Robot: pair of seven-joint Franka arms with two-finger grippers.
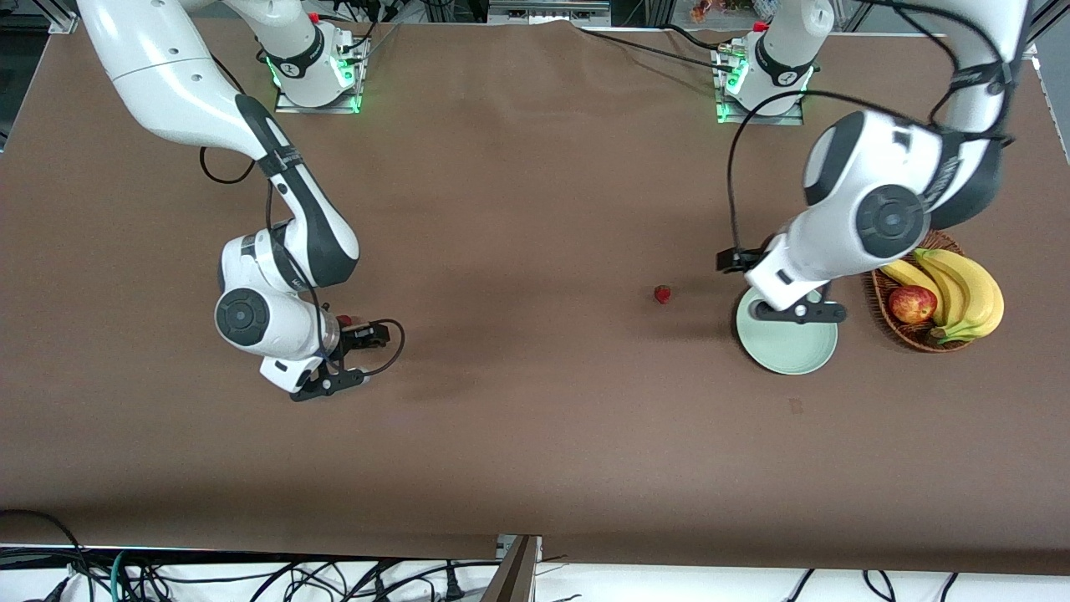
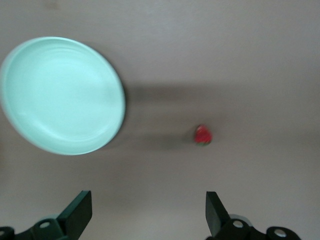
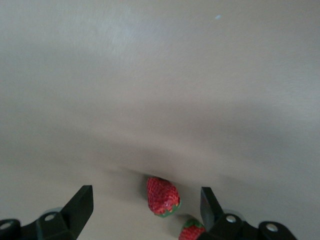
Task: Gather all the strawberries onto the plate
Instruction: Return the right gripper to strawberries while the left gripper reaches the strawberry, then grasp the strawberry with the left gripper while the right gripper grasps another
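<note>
Right gripper (image 3: 146,212) hovering, fingers apart, over two small red green-topped strawberries (image 3: 162,196) at right arm's end.
Left gripper (image 2: 148,215) moving spread over the glossy mint-green round plate (image 1: 807,355); third berry (image 1: 662,293) lying beside it. Berries likely soft, light: pinch sides gently.

Brown table (image 1: 535,435) covered most of view. Wicker basket (image 1: 888,322) stood at left arm's end of table. Two or three yellow bananas (image 1: 970,293) lay in basket, curved, stems pointing toward front camera. Red apple (image 1: 912,304) sat in same basket, touching bananas. Black cables (image 1: 251,577) lay tangled along table edge nearest to front camera. Small dark spot (image 1: 795,406) marked table surface.
</note>
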